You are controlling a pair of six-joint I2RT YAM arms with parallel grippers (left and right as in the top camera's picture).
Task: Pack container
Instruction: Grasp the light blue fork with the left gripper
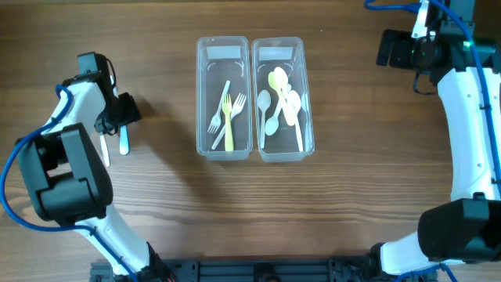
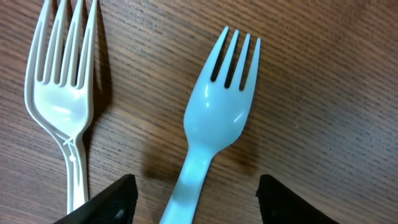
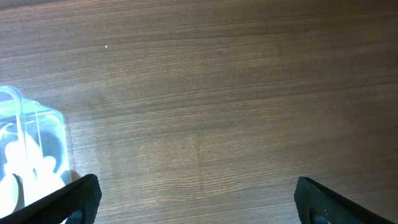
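Observation:
Two clear containers stand side by side mid-table: the left container holds two white forks and a yellow fork, the right container holds several spoons. On the table at far left lie a light blue fork and a white fork. My left gripper hovers low over them, open; in the left wrist view the blue fork has its handle between the open jaws, untouched, and the white fork lies beside it. My right gripper is open and empty at the far right.
In the right wrist view the open jaws hang over bare wood, with the spoon container's corner at the left edge. Both arm bases stand at the table's front edge.

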